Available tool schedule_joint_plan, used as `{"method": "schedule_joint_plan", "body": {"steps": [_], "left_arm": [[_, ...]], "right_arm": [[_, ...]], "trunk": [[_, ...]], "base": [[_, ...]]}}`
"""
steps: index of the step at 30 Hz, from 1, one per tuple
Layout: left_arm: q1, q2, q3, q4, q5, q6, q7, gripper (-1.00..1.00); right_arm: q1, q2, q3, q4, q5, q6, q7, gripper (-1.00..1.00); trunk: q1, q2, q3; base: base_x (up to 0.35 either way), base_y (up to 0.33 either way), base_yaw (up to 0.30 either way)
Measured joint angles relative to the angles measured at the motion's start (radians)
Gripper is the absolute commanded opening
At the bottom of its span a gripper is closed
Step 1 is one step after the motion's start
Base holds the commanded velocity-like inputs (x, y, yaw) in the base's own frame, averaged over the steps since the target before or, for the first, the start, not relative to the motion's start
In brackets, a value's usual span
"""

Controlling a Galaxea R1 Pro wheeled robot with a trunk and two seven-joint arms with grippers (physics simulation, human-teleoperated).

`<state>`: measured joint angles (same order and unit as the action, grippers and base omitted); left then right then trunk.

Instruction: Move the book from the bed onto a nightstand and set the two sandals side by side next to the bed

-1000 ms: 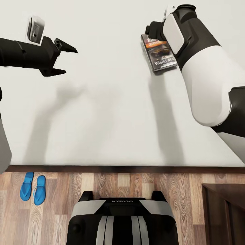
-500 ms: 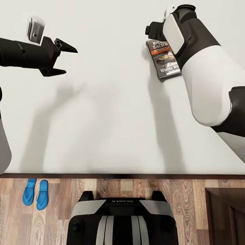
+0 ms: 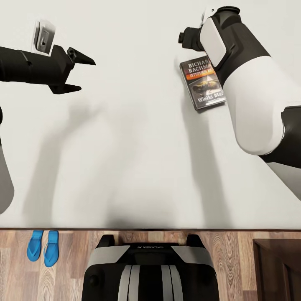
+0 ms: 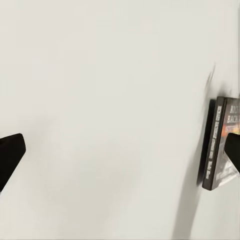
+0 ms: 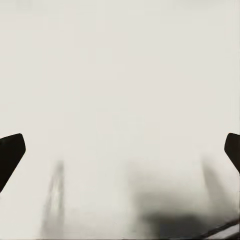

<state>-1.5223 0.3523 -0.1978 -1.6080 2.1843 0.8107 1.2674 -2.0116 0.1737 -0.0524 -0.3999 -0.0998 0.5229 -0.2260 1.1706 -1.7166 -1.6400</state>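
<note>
The book (image 3: 203, 83), a dark paperback with white lettering and an orange band, lies flat on the pale mattress of the bed (image 3: 125, 150). My right forearm covers its right edge. Just beyond the book's far edge is my right gripper (image 3: 189, 36); its wrist view has the open gripper (image 5: 120, 155) over bare mattress. Over the bed's left part, my left gripper (image 3: 85, 75) hangs open and holds nothing. In its wrist view the gripper (image 4: 120, 155) faces the book (image 4: 220, 145) from the side. The two blue sandals (image 3: 42, 247) lie side by side on the wood floor beside the bed.
The dark wooden bed frame (image 3: 146, 229) runs along the mattress edge just in front of my base (image 3: 150, 271). A dark brown nightstand (image 3: 278, 271) stands at the lower right. Wood-plank floor (image 3: 234, 259) lies between them.
The whole view has shifted: the camera has moved forward over the bed, so the book, frame edge and sandals sit lower in the picture. Both arms keep their pose.
</note>
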Motion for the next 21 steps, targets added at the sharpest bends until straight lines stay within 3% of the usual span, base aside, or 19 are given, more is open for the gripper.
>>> {"method": "schedule_joint_plan", "body": {"steps": [7, 21], "left_arm": [[0.000, 0.000, -0.001, 0.000, 0.000, 0.000, -0.001, 1.00], [0.000, 0.000, -0.001, 0.000, 0.000, 0.001, 0.000, 1.00]], "right_arm": [[0.002, 0.000, 0.001, -0.001, 0.000, 0.000, 0.000, 1.00], [0.002, 0.000, -0.001, 0.039, 0.001, 0.002, 0.001, 1.00]], "trunk": [[0.000, 0.000, 0.000], [0.001, 0.000, 0.000]], "base": [[0.153, 0.000, 0.000], [0.023, 0.000, 0.000]]}}
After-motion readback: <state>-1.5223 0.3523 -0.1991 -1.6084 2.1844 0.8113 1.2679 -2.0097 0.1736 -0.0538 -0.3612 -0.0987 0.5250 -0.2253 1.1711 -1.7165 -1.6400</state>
